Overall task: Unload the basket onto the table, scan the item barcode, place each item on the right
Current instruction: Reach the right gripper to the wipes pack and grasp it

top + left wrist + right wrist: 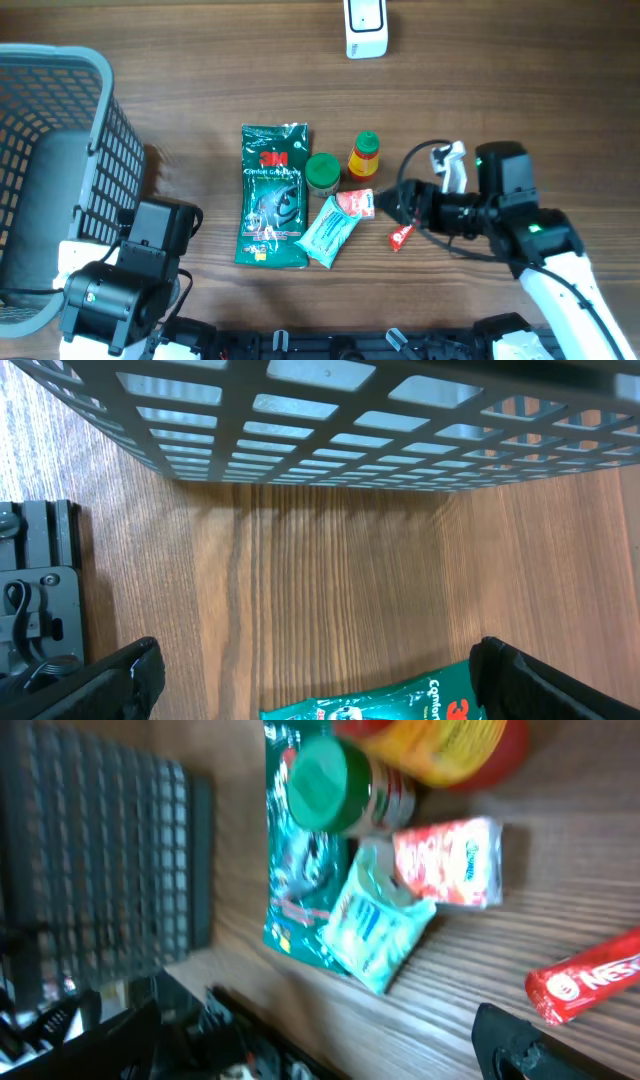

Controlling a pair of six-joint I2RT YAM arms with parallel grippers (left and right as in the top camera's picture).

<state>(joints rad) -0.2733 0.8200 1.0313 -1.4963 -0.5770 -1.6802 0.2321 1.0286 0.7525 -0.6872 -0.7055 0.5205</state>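
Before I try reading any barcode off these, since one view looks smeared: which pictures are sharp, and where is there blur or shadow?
Overhead: sharp and evenly lit, with the print on the 3M packet legible. Left wrist: the wood grain is crisp, with a soft shadow on the table under the basket. Right wrist: blurred throughout, with the green-capped jar and red snack bar smeared.

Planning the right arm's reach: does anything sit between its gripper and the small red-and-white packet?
Nothing visible does. The open right gripper is still well above the table, short of the small red-and-white packet, with only bare wooden table between them in the wrist view. The red wrapped bar lies off to one side.
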